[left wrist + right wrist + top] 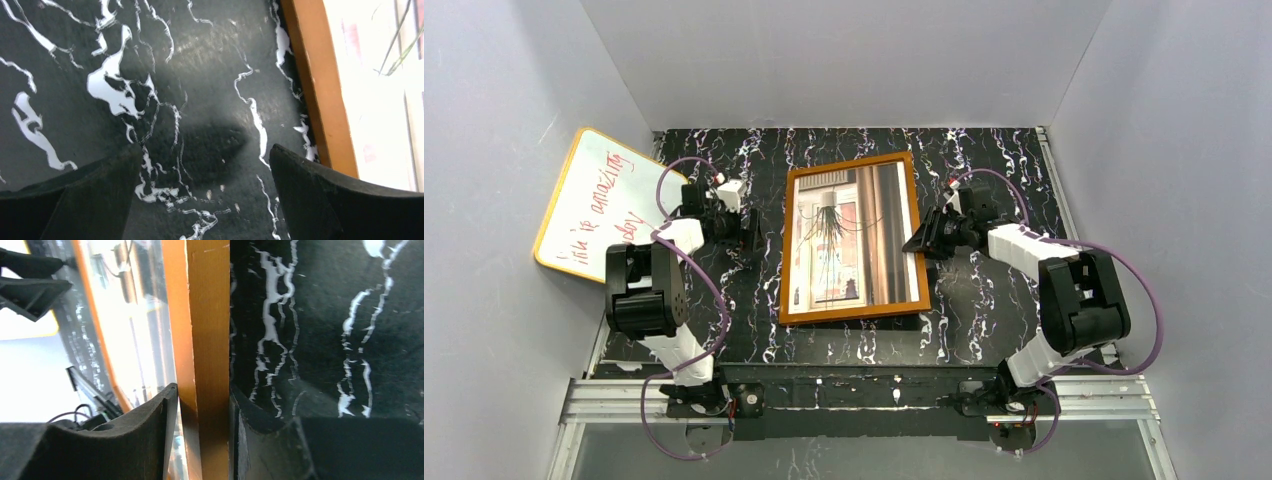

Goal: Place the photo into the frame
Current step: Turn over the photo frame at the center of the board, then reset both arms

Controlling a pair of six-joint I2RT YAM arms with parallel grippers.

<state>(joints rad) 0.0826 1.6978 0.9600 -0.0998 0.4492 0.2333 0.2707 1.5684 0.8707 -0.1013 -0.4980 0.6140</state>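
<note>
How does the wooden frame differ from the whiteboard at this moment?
The frame has an orange-brown wooden border; the whiteboard has a thin yellow edge. The frame shows the photo of a spiky plant, the whiteboard red handwriting. The frame is tilted, its right side held up off the table, with the right gripper's fingers either side of its right border; the whiteboard sits apart off to the left, untouched. Both are bordered rectangles.

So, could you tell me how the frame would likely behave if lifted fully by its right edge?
Probably stiff: the frame looks like solid wood, so it should not flex. With the right fingers straddling one long edge only, it would likely tilt and hang. Its front shows little glare, but a glazed, fragile, slippery face seems possible.
</note>
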